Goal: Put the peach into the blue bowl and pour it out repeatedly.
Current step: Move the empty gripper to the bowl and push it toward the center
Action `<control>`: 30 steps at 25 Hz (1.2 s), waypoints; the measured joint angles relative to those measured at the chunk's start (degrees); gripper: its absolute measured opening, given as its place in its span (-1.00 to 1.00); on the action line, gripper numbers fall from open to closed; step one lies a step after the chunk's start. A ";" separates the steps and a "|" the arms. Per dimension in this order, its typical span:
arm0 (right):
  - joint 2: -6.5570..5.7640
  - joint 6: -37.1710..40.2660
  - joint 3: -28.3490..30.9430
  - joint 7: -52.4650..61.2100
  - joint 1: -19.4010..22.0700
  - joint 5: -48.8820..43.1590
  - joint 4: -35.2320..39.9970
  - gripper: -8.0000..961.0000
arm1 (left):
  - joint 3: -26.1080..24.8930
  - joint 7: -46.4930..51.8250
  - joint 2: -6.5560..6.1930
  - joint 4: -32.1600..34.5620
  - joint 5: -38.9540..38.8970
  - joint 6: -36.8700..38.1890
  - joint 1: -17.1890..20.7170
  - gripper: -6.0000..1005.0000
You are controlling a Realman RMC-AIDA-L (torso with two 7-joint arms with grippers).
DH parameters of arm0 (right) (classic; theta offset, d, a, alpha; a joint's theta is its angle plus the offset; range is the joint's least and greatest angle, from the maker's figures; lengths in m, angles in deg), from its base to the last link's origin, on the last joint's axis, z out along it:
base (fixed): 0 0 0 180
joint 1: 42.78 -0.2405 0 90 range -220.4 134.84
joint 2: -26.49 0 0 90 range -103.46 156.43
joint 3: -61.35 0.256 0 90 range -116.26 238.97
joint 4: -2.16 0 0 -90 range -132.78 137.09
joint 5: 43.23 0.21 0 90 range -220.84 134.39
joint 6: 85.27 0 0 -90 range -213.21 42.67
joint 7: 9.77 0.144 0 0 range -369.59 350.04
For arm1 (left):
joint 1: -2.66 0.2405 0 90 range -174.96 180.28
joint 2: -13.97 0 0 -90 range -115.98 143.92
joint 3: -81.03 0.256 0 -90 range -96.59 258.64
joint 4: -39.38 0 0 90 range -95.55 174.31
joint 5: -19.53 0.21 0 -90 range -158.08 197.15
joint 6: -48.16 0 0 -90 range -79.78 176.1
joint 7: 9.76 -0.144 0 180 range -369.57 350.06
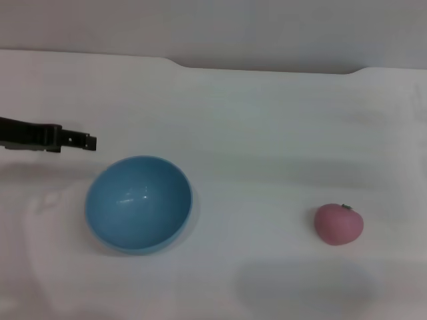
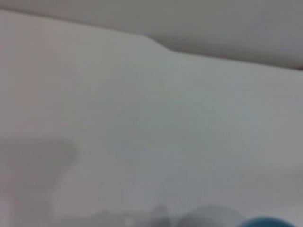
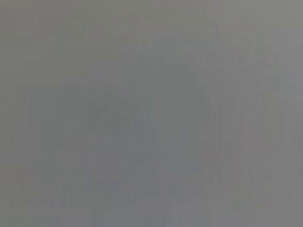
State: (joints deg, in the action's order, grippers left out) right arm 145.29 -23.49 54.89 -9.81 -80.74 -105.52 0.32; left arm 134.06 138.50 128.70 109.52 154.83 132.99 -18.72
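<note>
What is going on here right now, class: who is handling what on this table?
Nothing is being held at this moment. The blue bowl sits upright and empty on the white table, on the robot's left side. The peach lies on the table well to the right of the bowl, apart from it. The left end effector hangs just beyond the bowl's far left rim, touching nothing. The right end effector is not in view. The peach has not yet gone into the bowl.

Only the slim, black, matte left gripper (image 1: 79, 141) showed of the robot: a long, flat, blocky bar with stepped edges and pale specks near its tip.
</note>
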 joint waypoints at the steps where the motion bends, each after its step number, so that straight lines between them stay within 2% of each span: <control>1: 0.01 0.00 0.04 0.00 -0.03 0.00 0.00 0.31 | 0.10 0.10 -0.05 0.00 0.16 0.92 -0.16 0.65; 5: 0.02 0.00 0.37 -0.02 -0.07 0.09 0.00 0.31 | 0.53 0.20 0.26 0.12 1.97 3.87 -0.98 0.65; 13: -0.02 0.01 0.47 -0.05 0.18 0.20 0.37 0.31 | 1.07 -0.21 2.64 0.01 10.19 3.85 -3.97 0.65; 20: -0.07 0.01 0.49 -0.05 0.95 0.25 0.70 0.30 | 4.25 -0.25 2.67 -4.55 12.28 1.18 -5.96 0.65; 30: 0.03 0.01 0.21 0.04 1.12 0.25 0.50 0.30 | 4.37 -0.26 2.59 -8.45 13.54 -1.23 -6.50 0.65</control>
State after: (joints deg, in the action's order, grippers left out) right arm 145.32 -23.48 55.10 -9.77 -79.61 -105.27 0.82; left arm 138.42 138.24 131.29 101.07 168.37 131.76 -25.23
